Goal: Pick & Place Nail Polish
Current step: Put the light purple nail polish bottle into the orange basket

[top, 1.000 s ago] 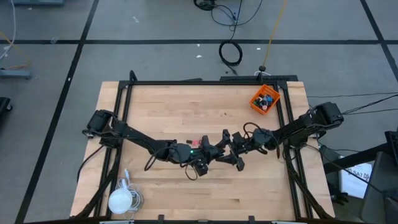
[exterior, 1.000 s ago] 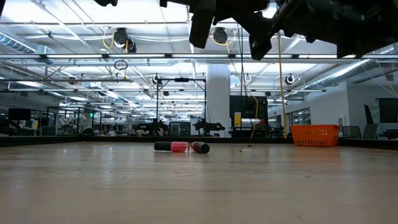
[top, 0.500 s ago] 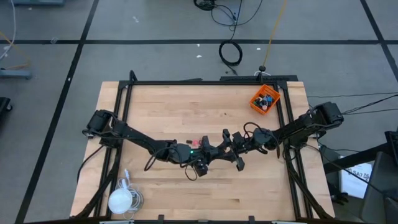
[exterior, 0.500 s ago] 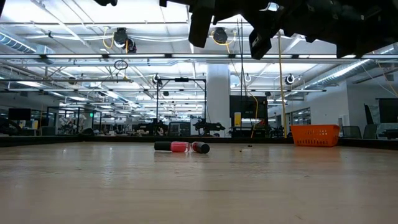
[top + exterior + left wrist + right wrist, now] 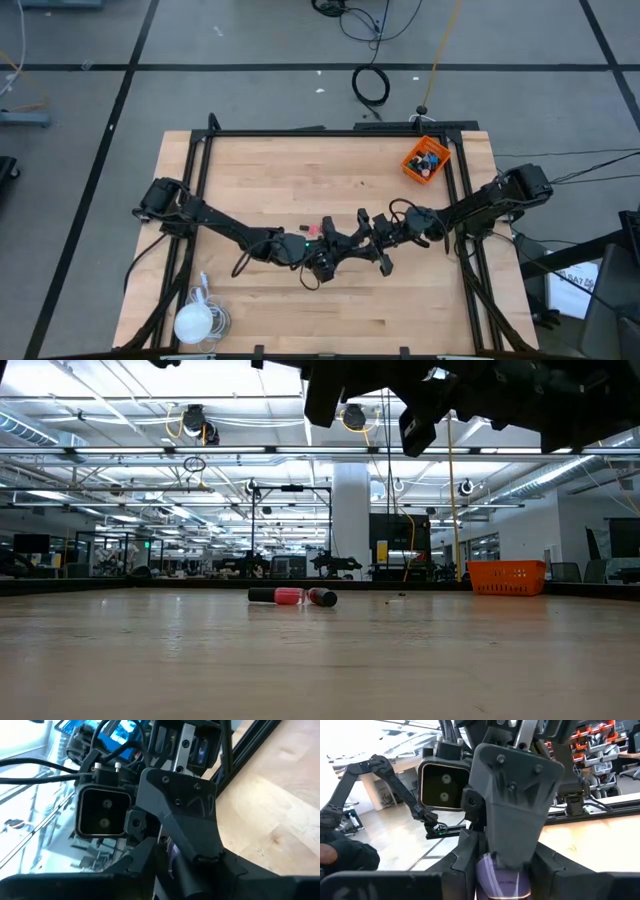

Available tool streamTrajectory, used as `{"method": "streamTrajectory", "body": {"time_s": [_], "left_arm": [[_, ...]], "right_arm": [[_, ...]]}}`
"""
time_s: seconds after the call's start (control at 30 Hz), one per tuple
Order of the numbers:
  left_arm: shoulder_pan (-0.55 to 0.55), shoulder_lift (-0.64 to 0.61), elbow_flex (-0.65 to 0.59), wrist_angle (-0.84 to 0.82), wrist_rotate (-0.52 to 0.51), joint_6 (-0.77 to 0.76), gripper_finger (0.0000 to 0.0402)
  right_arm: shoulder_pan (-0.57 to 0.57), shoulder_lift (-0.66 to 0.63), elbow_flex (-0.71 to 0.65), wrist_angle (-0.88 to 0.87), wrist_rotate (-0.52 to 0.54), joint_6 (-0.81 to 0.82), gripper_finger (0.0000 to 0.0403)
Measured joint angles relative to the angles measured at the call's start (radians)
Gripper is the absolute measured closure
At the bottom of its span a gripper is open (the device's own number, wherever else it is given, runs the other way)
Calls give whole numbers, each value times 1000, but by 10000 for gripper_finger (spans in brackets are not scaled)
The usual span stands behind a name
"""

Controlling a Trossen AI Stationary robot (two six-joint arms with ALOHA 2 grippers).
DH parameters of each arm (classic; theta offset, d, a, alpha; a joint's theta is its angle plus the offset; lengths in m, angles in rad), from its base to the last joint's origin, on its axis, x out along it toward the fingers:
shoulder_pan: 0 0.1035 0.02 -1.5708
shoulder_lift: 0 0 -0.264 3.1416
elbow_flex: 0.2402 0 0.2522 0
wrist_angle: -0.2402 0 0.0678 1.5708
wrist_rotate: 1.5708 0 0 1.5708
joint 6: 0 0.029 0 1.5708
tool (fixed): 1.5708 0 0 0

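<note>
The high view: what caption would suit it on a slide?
Two arms meet mid-table, left end effector facing right end effector, two nail polish bottles lying beside them, orange bin at the far corner.

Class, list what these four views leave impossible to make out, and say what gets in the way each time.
- Bottles in the orange bin: high view, too small to count.
- Purple bottle: right wrist view, cut by the bottom edge, top behind the grey housing.
- Two lying bottles: high view, partly under the arms.
- Arms: low view, cut by the top edge.
</note>
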Motion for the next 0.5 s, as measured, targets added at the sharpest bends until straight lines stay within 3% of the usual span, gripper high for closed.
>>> {"method": "streamTrajectory", "body": {"time_s": [0.13,0.3,0.5], "left_arm": [[-32,0,-1,6,-96,-33,255],[-48,0,-2,-34,-224,-271,253],[-32,0,-2,-125,-259,-464,252]], "right_arm": [[-26,-2,0,-56,2,1,298],[-62,-3,-23,-71,47,-1,298],[-122,-1,-59,-80,59,21,298]]}}
